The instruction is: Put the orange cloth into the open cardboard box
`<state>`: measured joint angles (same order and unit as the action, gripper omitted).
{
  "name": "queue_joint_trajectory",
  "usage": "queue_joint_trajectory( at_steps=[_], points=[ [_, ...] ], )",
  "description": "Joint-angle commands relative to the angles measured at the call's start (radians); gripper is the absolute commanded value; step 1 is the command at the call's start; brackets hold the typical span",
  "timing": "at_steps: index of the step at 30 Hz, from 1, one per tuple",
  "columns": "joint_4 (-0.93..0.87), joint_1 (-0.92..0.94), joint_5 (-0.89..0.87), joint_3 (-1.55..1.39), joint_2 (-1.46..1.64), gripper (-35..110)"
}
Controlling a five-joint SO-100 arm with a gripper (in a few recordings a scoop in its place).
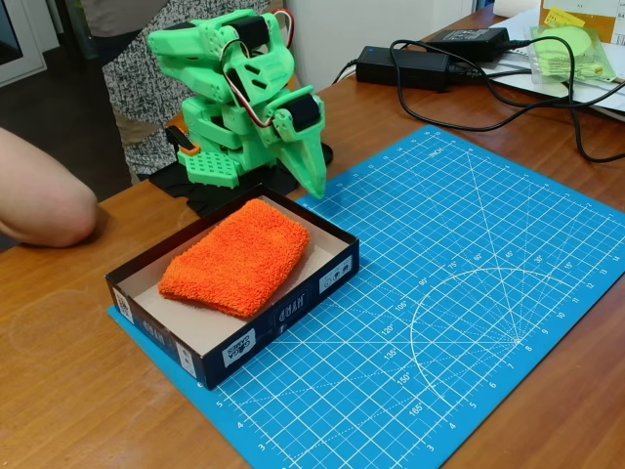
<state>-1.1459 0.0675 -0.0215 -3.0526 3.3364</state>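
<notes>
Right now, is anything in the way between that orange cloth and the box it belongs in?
Nothing visible. The orange cloth already lies inside the box, resting on its beige floor. The green arm's tool points down just behind the box's far wall, apart from the cloth.

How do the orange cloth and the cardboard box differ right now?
Colour: the orange cloth is bright orange all over; the cardboard box is dark outside with white labels and beige inside.
Texture: the cloth is fluffy and soft-edged; the box has flat, straight walls.
Size: the cloth is smaller and lies inside the box, leaving floor bare around it.
Shared: both are roughly rectangular and lie at the same angle on the blue cutting mat.
</notes>
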Motion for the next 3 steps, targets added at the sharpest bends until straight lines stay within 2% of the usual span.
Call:
queue_joint_trajectory(
  at_steps=[1,3],
  points=[
    [0.0,0.015,-0.017,-0.002,0.002,-1],
    [0.0,0.021,-0.018,-0.002,0.002,-1]
  ],
)
